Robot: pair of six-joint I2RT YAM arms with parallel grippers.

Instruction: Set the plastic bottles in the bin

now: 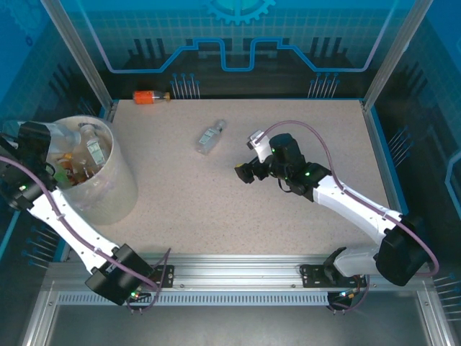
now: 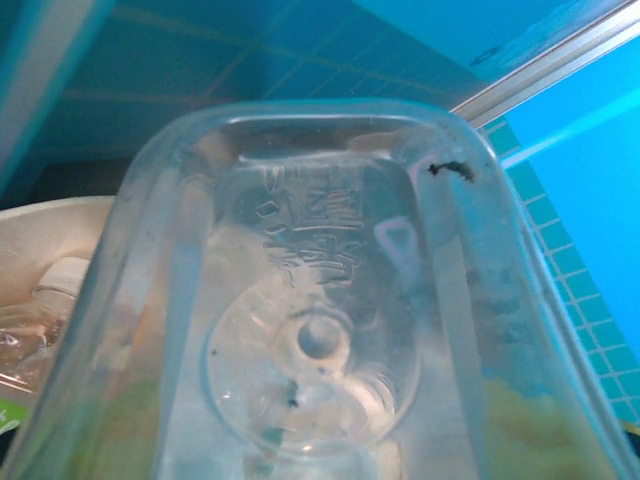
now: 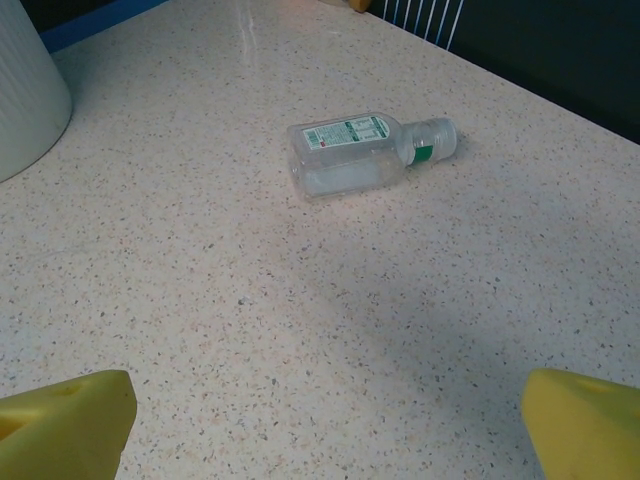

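The left tool (image 1: 43,146) hangs over the left side of the bin (image 1: 109,193), closed on a clear square bottle (image 2: 320,330). In the left wrist view that bottle's moulded base sits right up against the camera, with the cream rim of the bin (image 2: 40,215) behind it at the lower left. Several bottles in the bin (image 1: 91,148) lie piled together, one with a white cap and a green label. The right tool (image 1: 243,173) is low over the middle of the speckled tabletop (image 1: 288,238), its yellow fingers (image 3: 65,425) spread wide with nothing between them. Ahead of it, apart from the fingers, a clear bottle with a green label (image 3: 365,152) lies on its side. An orange bottle (image 1: 151,96) lies at the far edge of the tabletop, well apart from both tools
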